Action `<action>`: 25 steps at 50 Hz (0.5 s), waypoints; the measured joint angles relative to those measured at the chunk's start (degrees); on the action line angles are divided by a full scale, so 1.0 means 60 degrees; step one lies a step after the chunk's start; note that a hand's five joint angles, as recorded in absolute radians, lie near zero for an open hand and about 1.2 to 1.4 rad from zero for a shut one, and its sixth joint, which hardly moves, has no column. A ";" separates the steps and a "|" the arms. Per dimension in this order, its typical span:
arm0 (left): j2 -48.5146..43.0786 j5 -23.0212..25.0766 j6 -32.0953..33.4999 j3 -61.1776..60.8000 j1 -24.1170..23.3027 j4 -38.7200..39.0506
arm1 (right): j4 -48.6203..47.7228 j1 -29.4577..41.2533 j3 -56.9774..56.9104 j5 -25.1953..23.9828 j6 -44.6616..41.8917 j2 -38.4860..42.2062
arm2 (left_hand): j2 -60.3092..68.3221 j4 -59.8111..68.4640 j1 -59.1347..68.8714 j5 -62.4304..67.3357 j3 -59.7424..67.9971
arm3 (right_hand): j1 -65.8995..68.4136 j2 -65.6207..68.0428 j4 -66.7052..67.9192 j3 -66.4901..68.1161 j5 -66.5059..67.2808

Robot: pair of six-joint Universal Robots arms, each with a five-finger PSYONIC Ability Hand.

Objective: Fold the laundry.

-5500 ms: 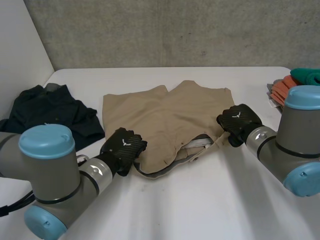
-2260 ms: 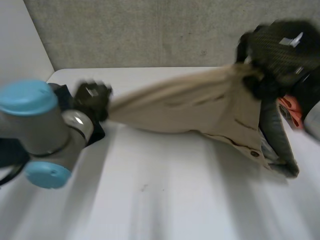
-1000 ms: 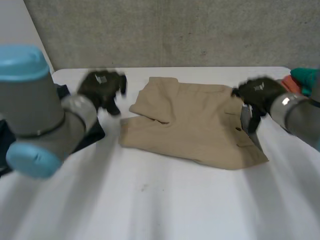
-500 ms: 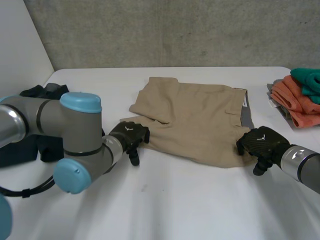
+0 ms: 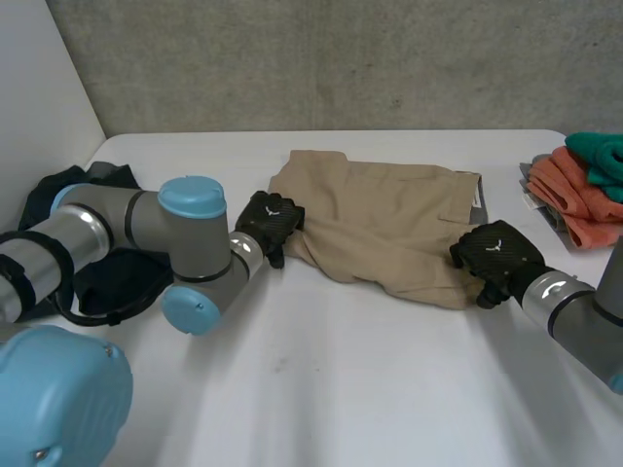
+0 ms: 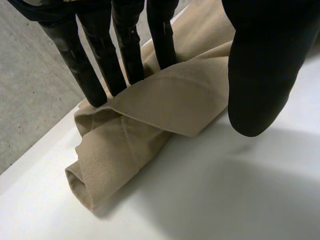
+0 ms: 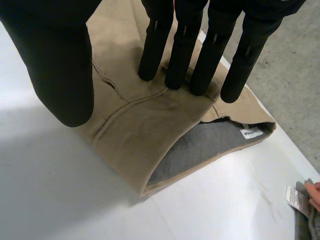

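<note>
Shorts (image 5: 389,216) pressed by straight-fingered left hand (image 5: 271,216) and right hand (image 5: 496,255); right wrist view shows grey lining (image 7: 200,150).

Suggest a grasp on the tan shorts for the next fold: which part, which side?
Probably the waistband end of the shorts, coming in from its open side by the right hand: the edge gapes there, showing grey lining, so a thumb could slide under. The left hand could pinch the rolled opposite end likewise.
</note>
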 measured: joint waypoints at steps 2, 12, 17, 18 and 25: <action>-0.0184 0.0050 0.0015 0.0242 0.0014 0.0046 | -0.0142 0.0054 -0.0073 0.0093 0.0017 0.0096 | 0.0848 0.0790 0.1002 0.0756 0.0843 | 0.0166 0.0372 0.0365 0.0372 0.0323; -0.0918 0.0164 0.0265 0.1094 0.0145 0.0203 | -0.0575 0.0243 -0.0557 0.0511 0.0029 0.0648 | 0.5560 0.5515 0.5443 0.5151 0.5470 | 0.3965 0.4752 0.4633 0.4606 0.4445; -0.0947 -0.0085 0.0481 0.1106 0.0198 0.0650 | -0.0600 0.0356 -0.0712 0.0755 0.0085 0.0634 | 0.6122 0.6130 0.5467 0.5358 0.6009 | 0.3976 0.4858 0.4970 0.4866 0.4747; -0.0873 -0.0189 0.0524 0.1042 0.0206 0.0737 | -0.0567 0.0379 -0.0717 0.0811 0.0103 0.0580 | 0.6122 0.6139 0.5480 0.5358 0.6009 | 0.3976 0.4858 0.4970 0.4866 0.4749; 0.0921 -0.0912 0.0490 -0.0505 0.0289 0.0768 | 0.0327 0.0456 -0.0560 0.1022 0.0182 -0.0339 | 0.6122 0.6141 0.5591 0.5358 0.6009 | 0.3976 0.4858 0.4971 0.4867 0.4781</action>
